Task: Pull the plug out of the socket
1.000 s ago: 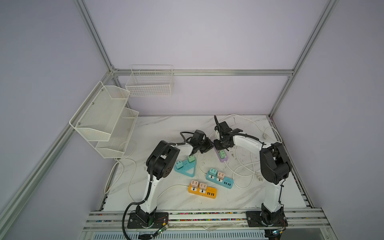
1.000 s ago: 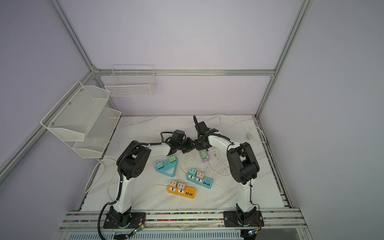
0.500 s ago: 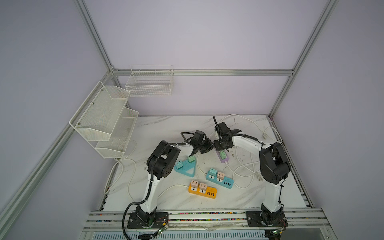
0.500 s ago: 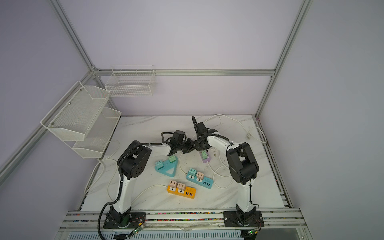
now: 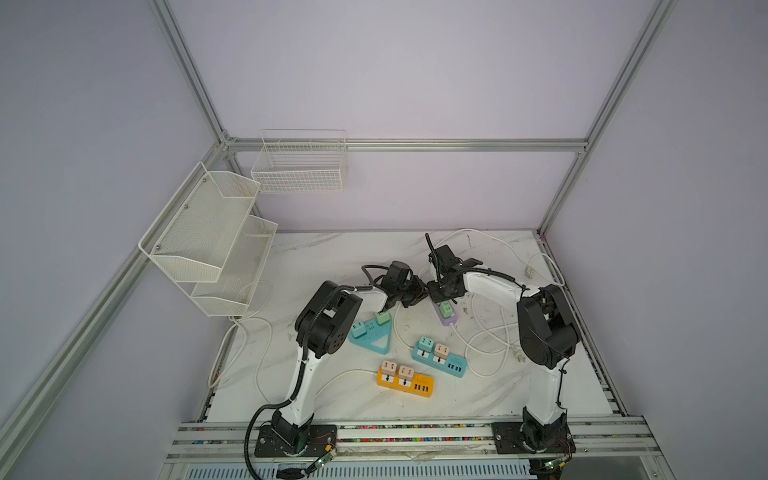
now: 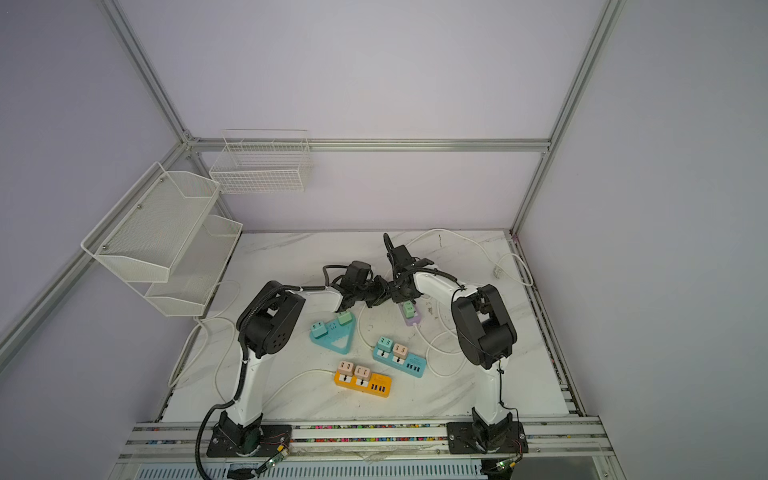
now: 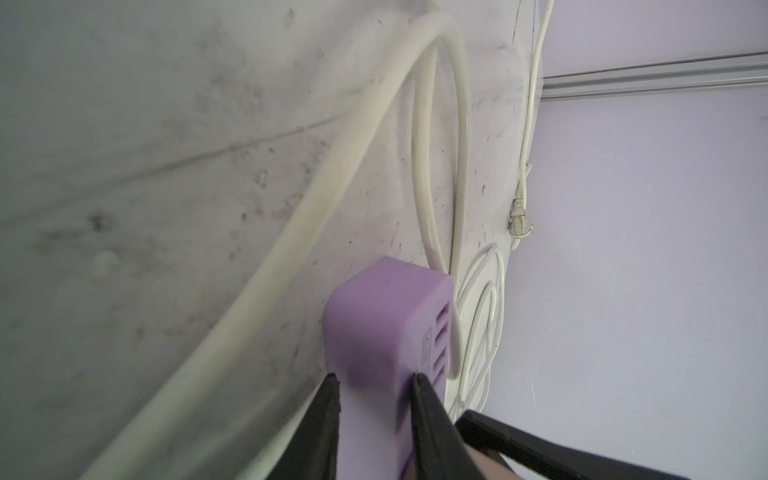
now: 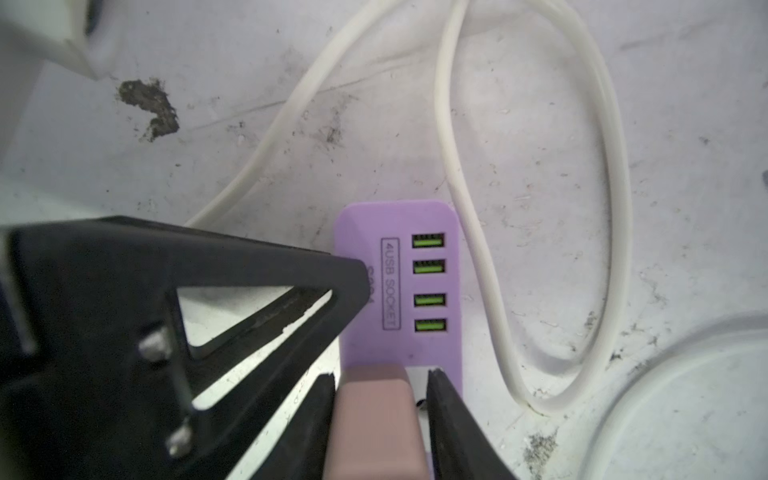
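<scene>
Your left end effector point(image 7: 375, 378) is clamped across the purple power strip point(image 8: 361, 232), which lies flat on the worktop point(image 5: 332, 257), near its middle and towards the back. Your right end effector point(image 8: 380, 374) straddles the pink plug point(image 8: 374, 415), which sits in that strip just beside the USB ports point(image 8: 429, 266). One finger presses the plug. A sliver of white shows at the other fingertip, so it cannot be told whether the grip is closed.

Likely risks:
- If that side is loose, the fingers may slide off the smooth plug when you lift.
- A tilted pull could bind the pins and drag the strip up, twisting it out of the left clamp.
- The two end effectors sit very close and could knock together.
- The white cable point(image 8: 621, 208), looped just beside the strip, could snag.
</scene>
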Tool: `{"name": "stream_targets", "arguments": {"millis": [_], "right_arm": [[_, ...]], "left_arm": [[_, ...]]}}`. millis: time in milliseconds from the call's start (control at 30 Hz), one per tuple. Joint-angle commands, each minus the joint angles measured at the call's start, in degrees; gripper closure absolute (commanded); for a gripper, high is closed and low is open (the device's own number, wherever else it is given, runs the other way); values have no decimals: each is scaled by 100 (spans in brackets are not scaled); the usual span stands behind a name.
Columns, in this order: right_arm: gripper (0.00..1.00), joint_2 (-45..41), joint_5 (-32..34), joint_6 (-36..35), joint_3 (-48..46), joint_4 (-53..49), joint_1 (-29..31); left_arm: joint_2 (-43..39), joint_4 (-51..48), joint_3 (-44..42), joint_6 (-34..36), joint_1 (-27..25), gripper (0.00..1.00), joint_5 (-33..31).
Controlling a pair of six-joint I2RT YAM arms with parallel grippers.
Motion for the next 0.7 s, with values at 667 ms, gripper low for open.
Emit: {"name": "stream_targets", "arguments": {"millis": [667], "right_arm": [[80, 52, -234, -198, 110, 23, 17]], "left_arm": [[-24, -1024, -253, 503, 6, 71, -128]]}}
